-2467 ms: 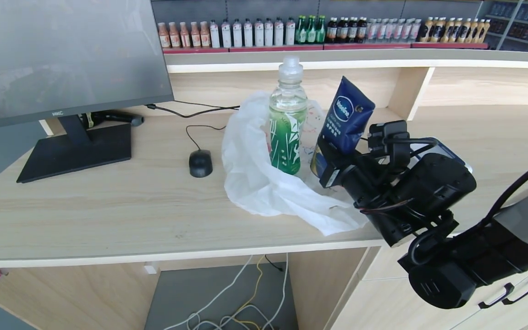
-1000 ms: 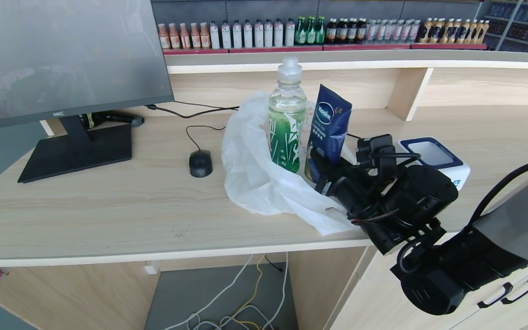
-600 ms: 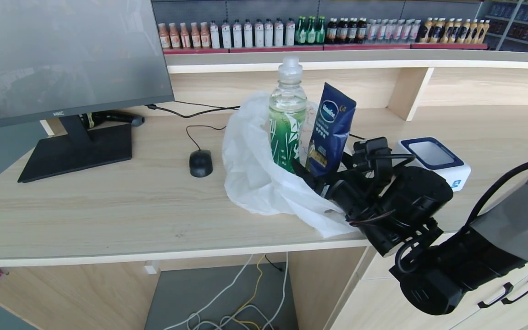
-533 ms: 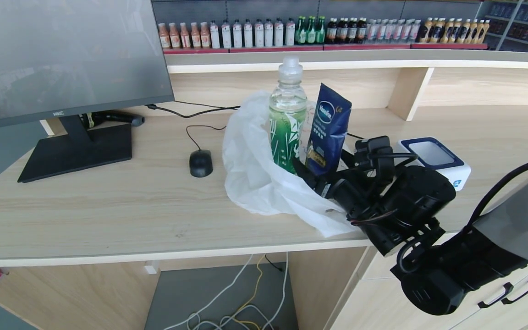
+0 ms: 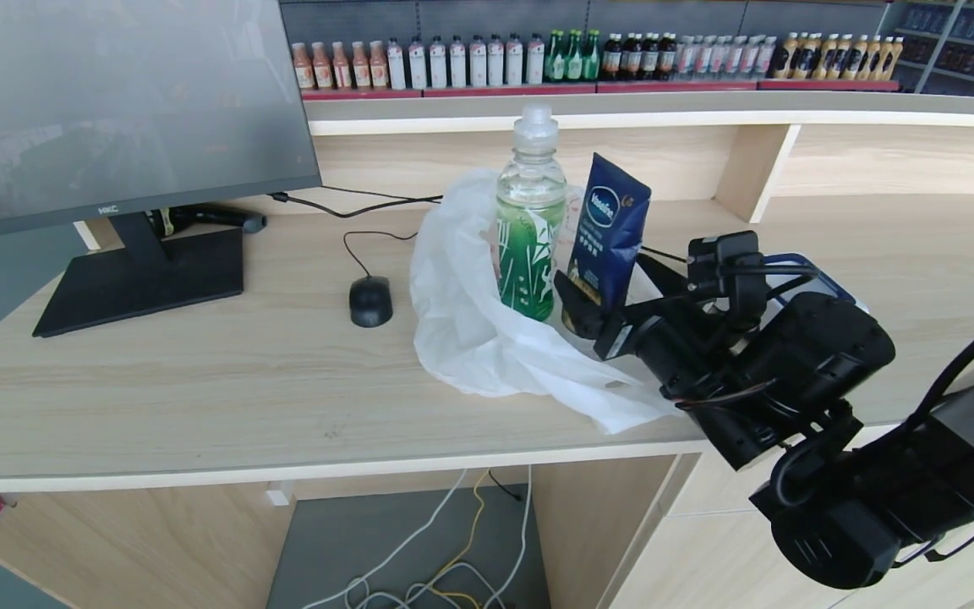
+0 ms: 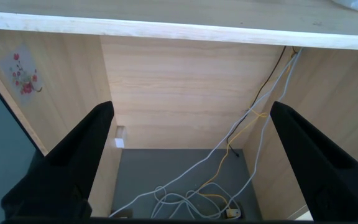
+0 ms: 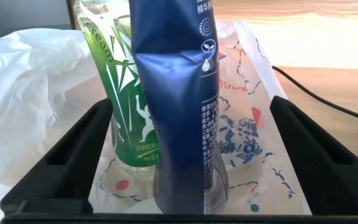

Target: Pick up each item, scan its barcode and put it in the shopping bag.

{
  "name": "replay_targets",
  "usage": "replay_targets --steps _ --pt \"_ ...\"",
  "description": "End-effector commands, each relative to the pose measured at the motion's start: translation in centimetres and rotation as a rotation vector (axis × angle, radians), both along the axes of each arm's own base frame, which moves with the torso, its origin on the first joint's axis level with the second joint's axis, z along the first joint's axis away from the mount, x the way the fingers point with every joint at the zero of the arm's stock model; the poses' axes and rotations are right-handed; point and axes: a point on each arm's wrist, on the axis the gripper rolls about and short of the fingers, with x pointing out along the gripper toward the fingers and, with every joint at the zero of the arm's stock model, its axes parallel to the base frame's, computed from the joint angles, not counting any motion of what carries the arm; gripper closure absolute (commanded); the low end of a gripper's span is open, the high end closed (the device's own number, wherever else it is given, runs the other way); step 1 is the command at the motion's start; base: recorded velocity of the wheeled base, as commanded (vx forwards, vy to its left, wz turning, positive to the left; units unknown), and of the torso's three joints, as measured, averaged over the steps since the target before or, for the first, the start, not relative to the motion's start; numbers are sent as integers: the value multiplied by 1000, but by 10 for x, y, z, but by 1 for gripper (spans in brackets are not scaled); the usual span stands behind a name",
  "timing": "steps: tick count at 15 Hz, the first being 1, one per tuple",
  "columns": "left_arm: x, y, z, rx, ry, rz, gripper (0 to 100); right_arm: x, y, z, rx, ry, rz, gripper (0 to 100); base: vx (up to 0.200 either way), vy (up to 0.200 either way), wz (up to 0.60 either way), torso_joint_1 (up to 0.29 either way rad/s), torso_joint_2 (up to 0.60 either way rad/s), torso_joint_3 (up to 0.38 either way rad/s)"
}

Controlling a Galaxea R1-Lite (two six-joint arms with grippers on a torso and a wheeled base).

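Note:
A dark blue tube stands upright inside the white shopping bag, right beside a green-labelled drink bottle that is also in the bag. My right gripper is open at the bag's mouth, one finger on each side of the tube's lower part and clear of it. The right wrist view has the blue tube in the middle, the bottle behind it, and the bag around both. My left gripper hangs open below the counter edge, holding nothing.
A white scanner with a blue rim sits on the counter behind my right arm. A black mouse lies left of the bag, and a monitor stands at the far left. Cables hang under the counter.
My right gripper carried the blue tube left and down into the bag beside the bottle, then opened and let it go. The arm has since drawn back slightly to the right.

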Motion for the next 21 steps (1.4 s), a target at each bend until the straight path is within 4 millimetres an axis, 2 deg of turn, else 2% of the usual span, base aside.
replay_targets --steps 1,4,9,12,13,14,16,18,20,21 --pt "0 0 0 0 0 1 0 -7 -5 6 5 -10 -1 0 0 0 0 0 0 0" --pt "0 0 0 0 0 -1 0 -13 -9 12 9 -22 -2 0 0 0 0 0 0 0" --pt "0 0 0 -1 0 -1 0 -43 -28 31 24 -53 -3 0 0 0 0 0 0 0" --pt "0 0 0 0 0 -1 0 -74 -49 31 -7 -42 -10 0 0 0 0 0 0 0" --pt "0 0 0 -1 0 1 0 -94 -63 31 -14 -37 -13 0 0 0 0 0 0 0" --pt "0 0 0 0 0 1 0 -104 -69 29 -18 -34 -12 0 0 0 0 0 0 0" --pt "0 0 0 -1 0 1 0 -133 -89 22 -35 -18 -16 0 0 0 0 0 0 0" --pt "0 0 0 0 0 1 0 -171 -114 5 -62 8 -20 0 0 0 0 0 0 0" --pt "0 0 0 0 0 -1 0 -191 -129 18 45 -65 -70 0 0 0 0 0 0 0" --pt "0 0 0 0 0 1 0 -205 -141 27 202 -86 -136 0 0 0 0 0 0 0"
